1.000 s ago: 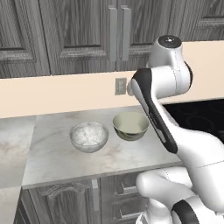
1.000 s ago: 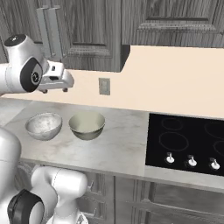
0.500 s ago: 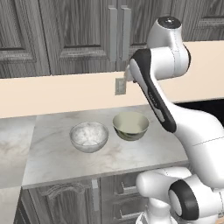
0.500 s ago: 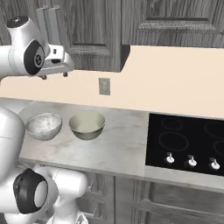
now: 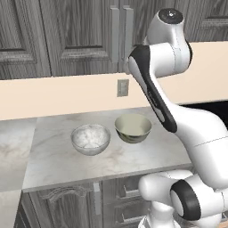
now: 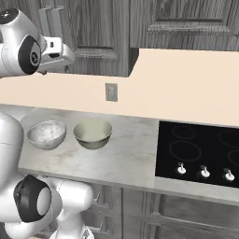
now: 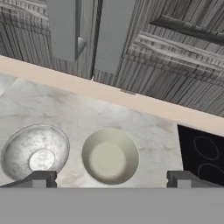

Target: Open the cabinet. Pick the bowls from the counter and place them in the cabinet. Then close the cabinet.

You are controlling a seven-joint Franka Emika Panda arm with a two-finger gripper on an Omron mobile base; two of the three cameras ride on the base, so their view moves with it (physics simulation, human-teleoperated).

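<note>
The cabinet (image 5: pixel 75 35) hangs above the counter with both doors shut, and its two bar handles (image 7: pixel 63 28) run side by side at the middle. My gripper (image 7: pixel 110 180) is open and holds nothing. It is raised in front of the lower ends of the handles (image 6: pixel 46 21), high above the bowls. On the counter (image 5: pixel 58 164) the marble-look bowl (image 5: pixel 90 139) (image 7: pixel 35 153) stands to the left of the cream bowl (image 5: pixel 132 128) (image 7: pixel 110 156). Both are upright and close together. In the left base view my own arm hides the hand.
A black cooktop (image 6: pixel 200 149) lies in the counter to the right of the bowls. A wall outlet (image 5: pixel 122 87) sits on the beige backsplash behind them. Drawer fronts (image 5: pixel 58 200) run below the counter's front edge.
The arm has lifted the hand from backsplash height up to the bottom of the cabinet handles. The jaws stay open. The bowls have not moved.
</note>
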